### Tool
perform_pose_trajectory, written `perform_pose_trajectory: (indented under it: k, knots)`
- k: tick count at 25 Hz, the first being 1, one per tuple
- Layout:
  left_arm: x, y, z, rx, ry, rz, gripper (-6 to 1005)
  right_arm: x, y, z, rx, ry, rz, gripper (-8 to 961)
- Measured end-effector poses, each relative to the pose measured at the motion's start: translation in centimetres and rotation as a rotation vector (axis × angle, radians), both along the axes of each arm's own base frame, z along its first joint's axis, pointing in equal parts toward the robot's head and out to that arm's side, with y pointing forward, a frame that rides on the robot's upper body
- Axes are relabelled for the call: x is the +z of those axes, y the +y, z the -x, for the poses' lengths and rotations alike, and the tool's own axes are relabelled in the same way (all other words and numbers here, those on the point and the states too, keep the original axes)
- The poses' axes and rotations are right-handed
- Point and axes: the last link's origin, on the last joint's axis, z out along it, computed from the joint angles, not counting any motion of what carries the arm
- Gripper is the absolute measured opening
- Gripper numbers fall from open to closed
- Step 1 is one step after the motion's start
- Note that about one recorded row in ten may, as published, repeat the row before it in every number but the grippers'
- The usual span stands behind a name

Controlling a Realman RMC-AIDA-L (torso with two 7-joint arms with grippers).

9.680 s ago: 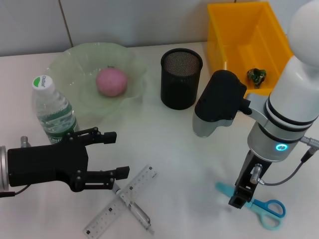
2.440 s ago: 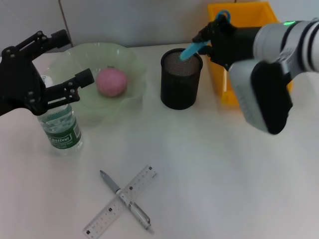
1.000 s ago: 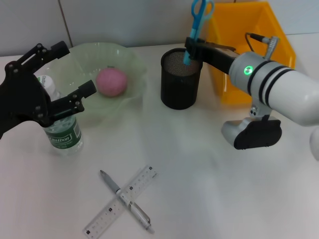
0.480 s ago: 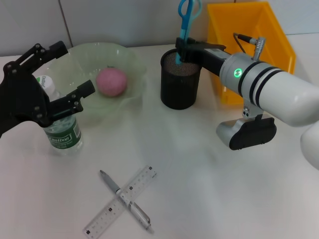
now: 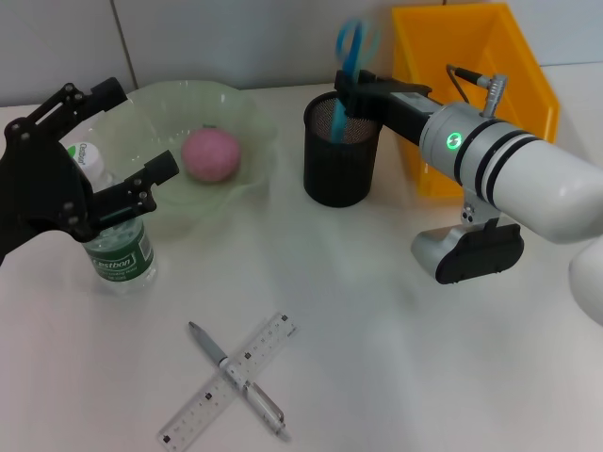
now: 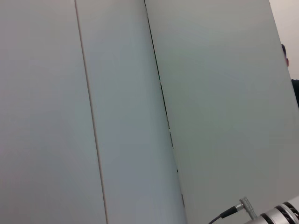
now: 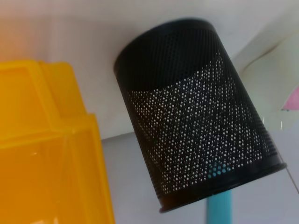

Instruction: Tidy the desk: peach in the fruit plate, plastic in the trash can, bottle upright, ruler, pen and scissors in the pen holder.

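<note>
- The blue scissors (image 5: 346, 71) sit lower than half a second ago, with the tips now down inside the pen holder (image 5: 342, 151). The handles look blurry, so they seem to be dropping.
- The right gripper (image 5: 353, 89) hangs over the far rim of the holder. I cannot tell if its jaws are still pinching the scissors or have let go.
- To do this step well, I think the scissors should go straight down the middle, and the gripper should lift straight up so it does not bump the cup.
- The holder is a round black cup made of metal mesh with tiny holes. The scissors' blue shaft shows by its rim in the right wrist view.
- The left gripper (image 5: 113, 155) is at the left, jaws wide, empty in the air above the upright clear plastic bottle (image 5: 108, 231).
- The pink peach (image 5: 211, 154) lies in the pale green, wavy fruit plate (image 5: 141, 118).
- The silver pen (image 5: 237, 378) lies crossed over the clear flat ruler (image 5: 229, 380) at the near side.
- The orange trash can (image 5: 471, 85) is at the far right.
</note>
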Motion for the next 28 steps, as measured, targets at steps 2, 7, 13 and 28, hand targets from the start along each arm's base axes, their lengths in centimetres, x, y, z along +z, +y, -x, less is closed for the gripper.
perform_pose_trajectory:
  k: [2, 7, 13, 28]
  knots:
    - [0.0, 0.0, 0.0, 0.000, -0.003, 0.001, 872, 0.0, 0.1, 0.0, 0.002, 0.001, -0.002, 203]
    - [0.0, 0.0, -0.1, -0.004, -0.007, 0.000, 872, 0.0, 0.2, -0.1, -0.001, 0.006, -0.004, 259]
    - [0.1, -0.1, -0.1, -0.006, -0.016, -0.003, 872, 0.3, 0.3, 0.4, 0.013, 0.036, -0.019, 398]
    - [0.5, -0.3, -0.1, -0.015, -0.029, 0.001, 872, 0.5, -0.4, 0.7, -0.016, 0.250, -0.048, 533]
